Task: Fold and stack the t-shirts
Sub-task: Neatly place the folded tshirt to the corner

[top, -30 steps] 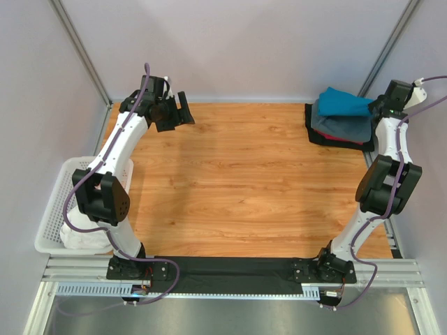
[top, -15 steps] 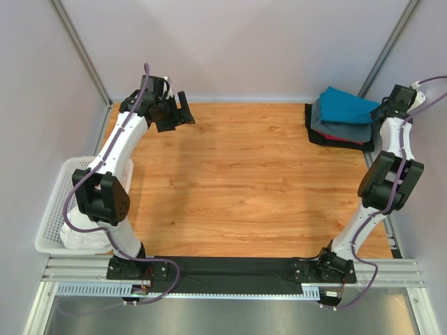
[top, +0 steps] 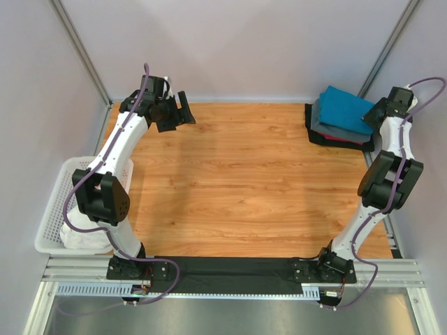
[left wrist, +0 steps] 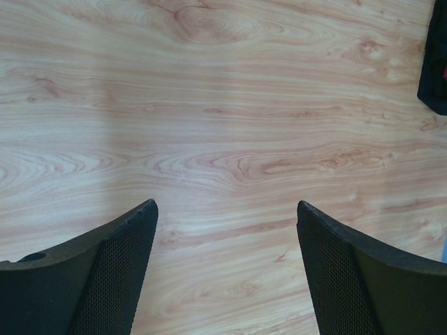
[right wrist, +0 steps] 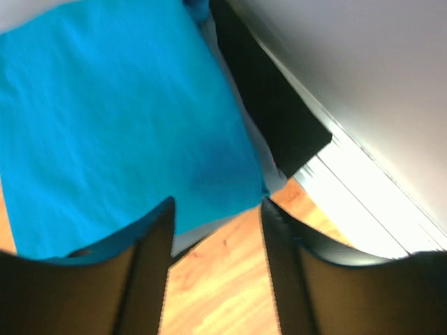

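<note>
Two arms are in my overhead view, and I read the scene from the left edge. A white mesh basket [top: 50, 209] sits just off the left side of the wooden table [top: 237, 181], with a bunched white t-shirt [top: 78, 239] lying in its near end, partly hidden behind the left arm's base. That arm reaches up to the far left corner of the table, where the left gripper [left wrist: 225, 209] hangs above bare wood; its wrist camera shows the two fingers spread wide with nothing between them. Across the boards, in the far right corner, lies the stack of t-shirts [top: 341, 120]. The teal t-shirt [top: 347, 105] is folded on top, the grey t-shirt [top: 330, 125] lies under it, a thin strip of the red t-shirt [top: 347, 139] peeks out at the near edge, and the dark t-shirt [top: 312, 131] is at the bottom, touching the table. The right gripper [right wrist: 216, 206] hovers at the stack's right side, close to the wall [right wrist: 363, 70]. On its wrist camera the fingers stand apart with the teal t-shirt's edge showing behind the gap, so it is unclenched and holds nothing; I cannot tell whether the fingertips touch the cloth.
</note>
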Robot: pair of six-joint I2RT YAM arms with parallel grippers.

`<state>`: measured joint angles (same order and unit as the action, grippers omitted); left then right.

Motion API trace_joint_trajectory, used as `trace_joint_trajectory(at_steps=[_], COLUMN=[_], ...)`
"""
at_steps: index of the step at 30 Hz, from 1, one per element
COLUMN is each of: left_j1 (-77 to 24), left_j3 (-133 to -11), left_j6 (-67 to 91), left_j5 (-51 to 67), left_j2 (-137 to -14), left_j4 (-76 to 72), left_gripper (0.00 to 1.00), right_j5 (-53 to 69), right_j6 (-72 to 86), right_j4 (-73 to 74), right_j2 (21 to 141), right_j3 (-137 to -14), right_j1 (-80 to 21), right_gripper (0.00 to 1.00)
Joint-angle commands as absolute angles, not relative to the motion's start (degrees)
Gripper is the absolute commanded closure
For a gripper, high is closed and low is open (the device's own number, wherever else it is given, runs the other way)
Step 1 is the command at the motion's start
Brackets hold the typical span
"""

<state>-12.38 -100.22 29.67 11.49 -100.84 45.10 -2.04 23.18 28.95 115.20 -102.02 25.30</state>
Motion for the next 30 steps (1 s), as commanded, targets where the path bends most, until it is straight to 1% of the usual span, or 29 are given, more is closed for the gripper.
trace_joint_trajectory(at_steps=[1,2,3,5,6,9,14,17,18,21,25,26,28,29,30], left_j1=[-12.22,-12.22,-12.22,-12.22,-12.22,-12.22,-12.22,-12.22,-12.22,-12.22,-12.13,-12.13,-12.04,-12.04,-11.95], left_j3=[-101.87,-101.87,-101.87,-101.87,-101.87,-101.87,-102.04,-102.39,-102.48,-103.09,-104.06,-104.41,-105.29,-105.73,-106.08], left_j6=[29.45,29.36,29.01,28.57,28.3,27.6,25.14,24.0,23.65,22.68,21.97,21.89,21.62,21.45,21.45], left_j5=[12.22,12.3,12.74,13.01,13.18,13.71,13.71,13.45,13.36,13.36,13.18,13.27,13.45,13.71,13.88], left_j2=[-100.63,-100.63,-100.81,-101.07,-101.25,-101.6,-101.78,-101.86,-102.04,-102.39,-103.18,-103.62,-104.15,-104.85,-105.11], left_j4=[43.51,43.33,43.16,42.8,42.72,42.19,42.1,42.27,42.36,43.15,43.68,43.68,44.12,44.47,44.56], left_gripper=[0.13,0.13,0.13,0.13,0.13,0.13,0.13,0.12,0.12,0.12,0.12,0.12,0.12,0.12,0.12], right_j5=[-2.19,-2.55,-4.12,-5.53,-7.45,-8.79,-9.31,-12.12,-14.83,-21.68,-25.05,-25.14,-24.87,-24.96,-25.13], right_j6=[17.15,15.57,12.77,9.77,7.49,5.19,3.26,0.89,0.27,-3.77,-6.59,-6.68,-6.59,-6.68,-6.85], right_j4=[33.21,34.09,36.02,37.87,38.92,38.85,39.2,40.69,41.39,39.74,38.94,38.67,38.58,38.58,38.58], right_j2=[111.01,110.57,109.78,109.51,109.69,111.52,117.67,122.94,125.22,127.61,129.37,129.9,130.51,131.3,131.57], right_j3=[-103.61,-104.67,-105.81,-110.2,-111.87,-116.88,-124.96,-128.92,-131.28,-130.44,-128.68,-128.24,-127.71,-127.53,-127.36], right_j1=[21.9,20.84,19.53,15.66,14.34,9.94,6.16,4.14,3.52,1.24,0.26,0.26,0.26,0.26,0.26], right_gripper=[0.44,0.4,0.32,0.27,0.21,0.15,0.15,0.16,0.16,0.13,0.12,0.13,0.17,0.21,0.22])
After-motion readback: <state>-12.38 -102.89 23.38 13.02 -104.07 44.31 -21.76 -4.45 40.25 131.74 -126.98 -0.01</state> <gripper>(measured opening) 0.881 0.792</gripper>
